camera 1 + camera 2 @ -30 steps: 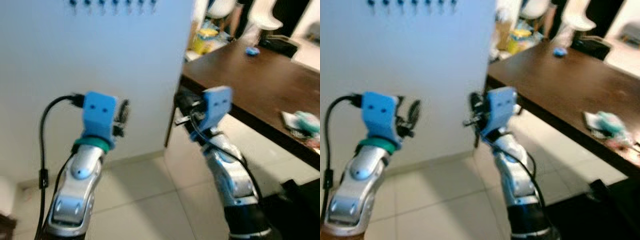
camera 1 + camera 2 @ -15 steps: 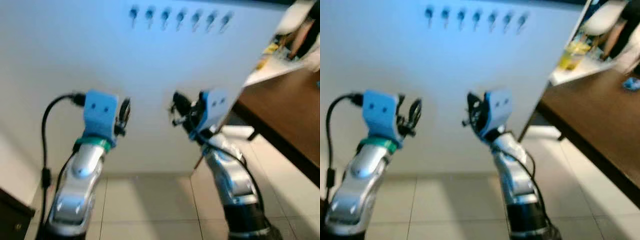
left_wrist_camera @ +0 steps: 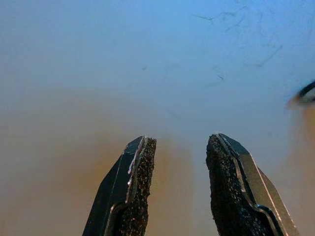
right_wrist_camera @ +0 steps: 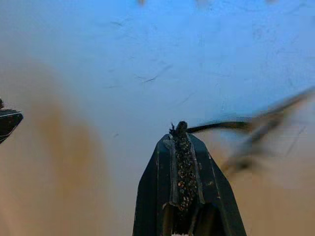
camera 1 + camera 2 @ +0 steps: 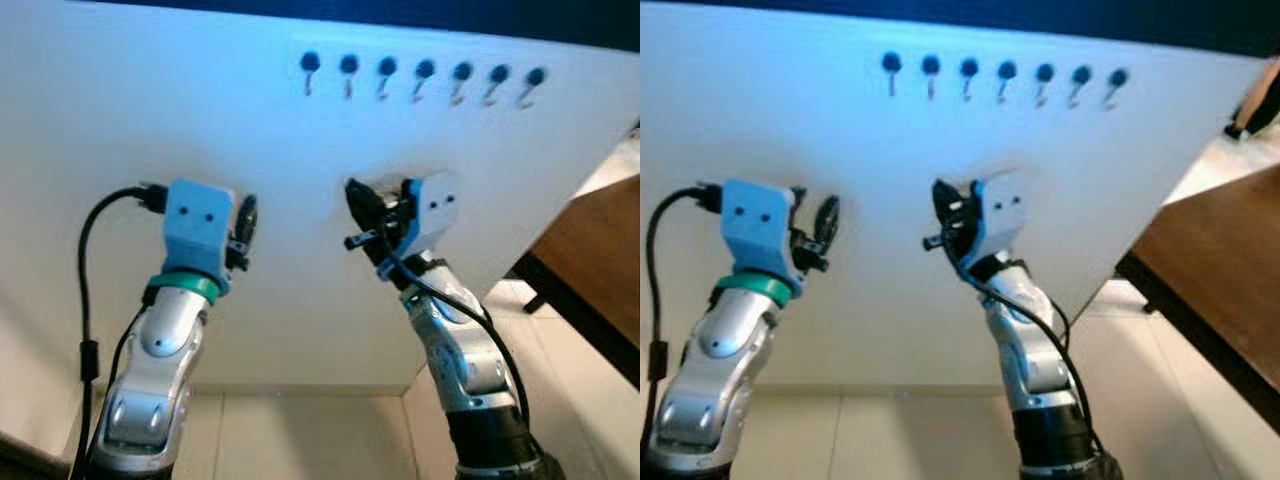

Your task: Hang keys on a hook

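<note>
A row of several dark hooks [image 5: 425, 72] runs along the top of a white wall panel [image 5: 150, 110] straight ahead. My right gripper [image 5: 362, 208] is raised below the hooks, a little to their left, still short of the wall. Its fingers [image 4: 179, 147] are pressed together on a thin dark key ring [image 4: 246, 127] that sticks out to one side and is blurred. A small metal piece of the gripper itself juts out. My left gripper [image 3: 181, 140] is held up further left, facing the bare wall, open and with nothing in it.
The corner of a dark brown table [image 5: 595, 260] stands at the right, beside the wall panel's edge. Pale floor tiles [image 5: 300, 440] lie below. A black cable [image 5: 88, 260] loops off my left wrist.
The camera has swung left and up: the hooks now sit lower and more central, and the table has slid to the right edge. Both arms stay raised and have swung along with the camera.
</note>
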Robot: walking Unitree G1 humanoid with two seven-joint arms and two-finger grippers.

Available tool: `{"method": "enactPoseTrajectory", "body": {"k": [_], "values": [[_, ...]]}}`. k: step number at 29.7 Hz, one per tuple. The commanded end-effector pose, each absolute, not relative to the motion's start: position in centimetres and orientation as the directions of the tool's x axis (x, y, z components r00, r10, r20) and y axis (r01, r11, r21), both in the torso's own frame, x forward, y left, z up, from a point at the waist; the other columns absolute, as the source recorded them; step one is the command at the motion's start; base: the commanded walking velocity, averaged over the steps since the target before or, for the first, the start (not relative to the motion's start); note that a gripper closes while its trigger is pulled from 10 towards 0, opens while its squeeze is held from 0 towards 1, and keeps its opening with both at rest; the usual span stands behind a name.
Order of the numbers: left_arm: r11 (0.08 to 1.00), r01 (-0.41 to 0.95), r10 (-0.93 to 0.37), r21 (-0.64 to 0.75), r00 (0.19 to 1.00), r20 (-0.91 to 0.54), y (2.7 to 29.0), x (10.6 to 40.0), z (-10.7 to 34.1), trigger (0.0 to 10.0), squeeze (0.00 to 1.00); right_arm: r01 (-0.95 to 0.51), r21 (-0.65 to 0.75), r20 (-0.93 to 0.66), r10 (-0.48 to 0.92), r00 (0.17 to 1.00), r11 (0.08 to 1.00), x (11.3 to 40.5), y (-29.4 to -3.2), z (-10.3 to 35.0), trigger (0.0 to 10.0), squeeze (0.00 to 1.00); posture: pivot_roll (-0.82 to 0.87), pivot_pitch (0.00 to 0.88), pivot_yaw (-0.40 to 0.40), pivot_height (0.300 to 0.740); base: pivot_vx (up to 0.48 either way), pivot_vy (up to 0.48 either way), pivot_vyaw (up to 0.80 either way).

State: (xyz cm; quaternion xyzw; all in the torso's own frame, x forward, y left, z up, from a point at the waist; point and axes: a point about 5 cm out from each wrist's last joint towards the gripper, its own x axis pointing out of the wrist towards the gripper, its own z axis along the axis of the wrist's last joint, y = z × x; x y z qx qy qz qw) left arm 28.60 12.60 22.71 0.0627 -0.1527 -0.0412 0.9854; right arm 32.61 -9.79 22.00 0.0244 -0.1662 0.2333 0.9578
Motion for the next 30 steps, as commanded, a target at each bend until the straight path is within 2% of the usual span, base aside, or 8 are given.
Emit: {"method": "enactPoseTrajectory", "body": {"k": [1, 6, 16, 26, 30], "values": [[0.989, 0.077, -0.111, 0.127, 0.953, 0.283, 12.3, 28.5, 22.4, 10.0, 0.0, -0.449, -0.028, 0.334, 0.431, 0.838, 0.893, 32.5, -10.3, 22.0, 10.0, 0.0, -0.04, 0.0, 0.032, 0.74, 0.0, 0.0, 0.0], [0.989, 0.109, -0.136, 0.104, 0.942, 0.307, 12.2, 28.0, 22.8, 10.0, 0.0, -0.515, -0.098, 0.363, 0.512, 0.778, 0.852, 31.7, -10.1, 23.2, 10.0, 0.0, -0.04, 0.0, 0.038, 0.74, 0.0, 0.0, 0.0], [0.987, 0.137, -0.158, 0.085, 0.929, 0.334, 11.9, 27.7, 23.5, 10.0, 0.0, -0.491, -0.157, 0.395, 0.51, 0.764, 0.857, 31.8, -10.7, 24.4, 10.0, 0.0, -0.04, 0.0, 0.043, 0.74, 0.0, 0.0, 0.0], [0.986, 0.129, -0.159, 0.11, 0.927, 0.339, 12.4, 27.2, 23.5, 10.0, 0.0, -0.496, -0.204, 0.405, 0.534, 0.742, 0.844, 31.4, -10.9, 24.9, 10.0, 0.0, -0.04, 0.0, 0.045, 0.74, 0.0, 0.0, 0.0], [0.972, 0.163, -0.212, 0.17, 0.918, 0.334, 12.4, 26.5, 23.5, 10.0, 0.0, -0.486, -0.246, 0.467, 0.542, 0.699, 0.839, 31.1, -10.5, 27.1, 10.0, 0.0, -0.04, 0.0, 0.05, 0.74, 0.0, 0.0, 0.0]]}}
